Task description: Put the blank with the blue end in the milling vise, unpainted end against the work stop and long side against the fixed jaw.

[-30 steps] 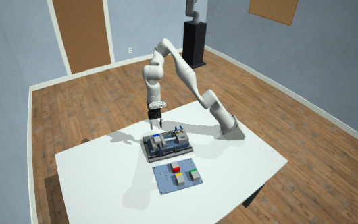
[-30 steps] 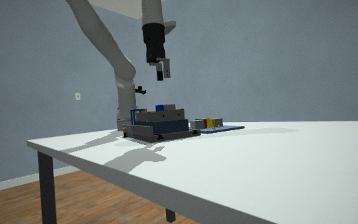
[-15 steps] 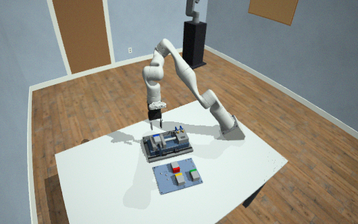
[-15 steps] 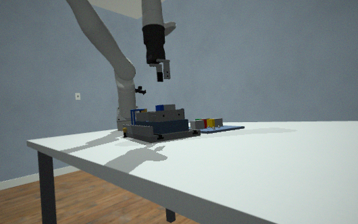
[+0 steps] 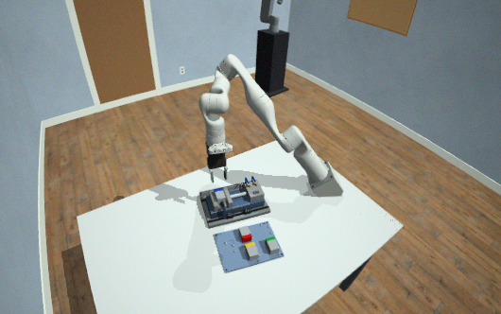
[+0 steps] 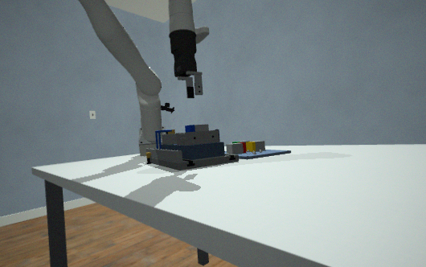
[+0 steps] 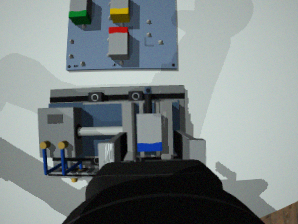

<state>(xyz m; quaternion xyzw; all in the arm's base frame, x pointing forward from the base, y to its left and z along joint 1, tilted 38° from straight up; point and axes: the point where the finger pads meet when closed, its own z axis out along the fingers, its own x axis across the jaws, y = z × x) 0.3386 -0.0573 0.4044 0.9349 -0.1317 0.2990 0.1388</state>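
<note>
Above the vise (image 5: 237, 217) (image 6: 210, 162) (image 7: 179, 94), my gripper (image 5: 218, 178) (image 6: 194, 96) (image 7: 150, 141) hangs wide and unloaded; an off-centre descent could knock the blue-ended blank (image 5: 219, 195) (image 6: 197, 128) (image 7: 149, 131) off its seating.

Blue-grey walls (image 5: 331, 61) (image 6: 321, 72), a brown door (image 5: 115, 47), wood-plank floor (image 5: 128, 137) (image 6: 120, 237), white table (image 5: 156, 251) (image 6: 301, 193) (image 7: 240, 100).
</note>
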